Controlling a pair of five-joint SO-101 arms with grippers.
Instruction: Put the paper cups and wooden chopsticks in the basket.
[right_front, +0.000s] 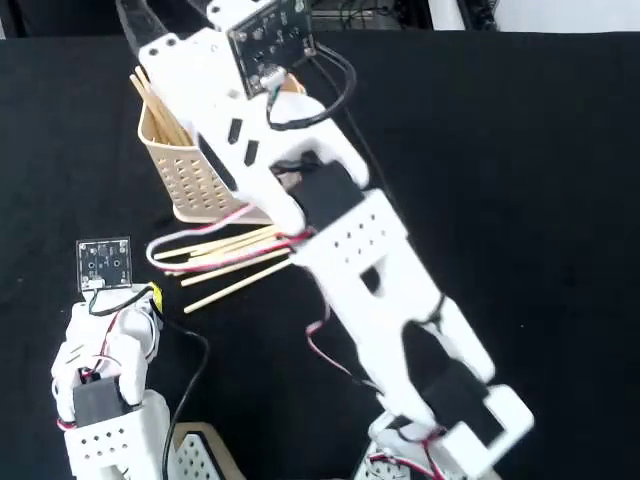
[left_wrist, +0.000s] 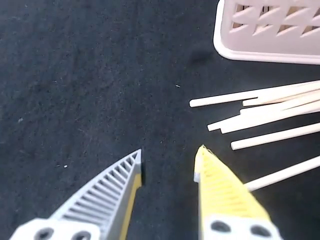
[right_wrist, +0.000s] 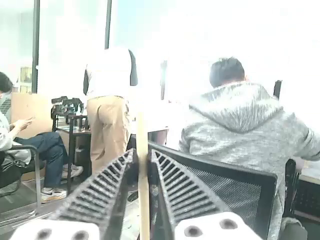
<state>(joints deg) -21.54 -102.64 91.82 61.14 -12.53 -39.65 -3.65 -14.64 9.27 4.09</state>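
Observation:
A beige perforated basket (right_front: 195, 175) stands at the back left of the black table, with several wooden chopsticks (right_front: 160, 108) leaning in it. More chopsticks (right_front: 225, 258) lie loose on the cloth just in front of it. My right arm stretches over the basket, and its gripper (right_wrist: 142, 157) is shut on one chopstick (right_wrist: 143, 135), pointing out toward the room. My left gripper (left_wrist: 170, 160) is open and low over the cloth, with the loose chopsticks (left_wrist: 270, 112) and the basket wall (left_wrist: 270, 47) just beyond its yellow finger (left_wrist: 210, 180).
The right arm's white links (right_front: 360, 260) cross the middle of the table and hide part of the basket. Red and white cables (right_front: 190, 255) loop over the loose chopsticks. The left arm's base (right_front: 100, 400) sits at the front left.

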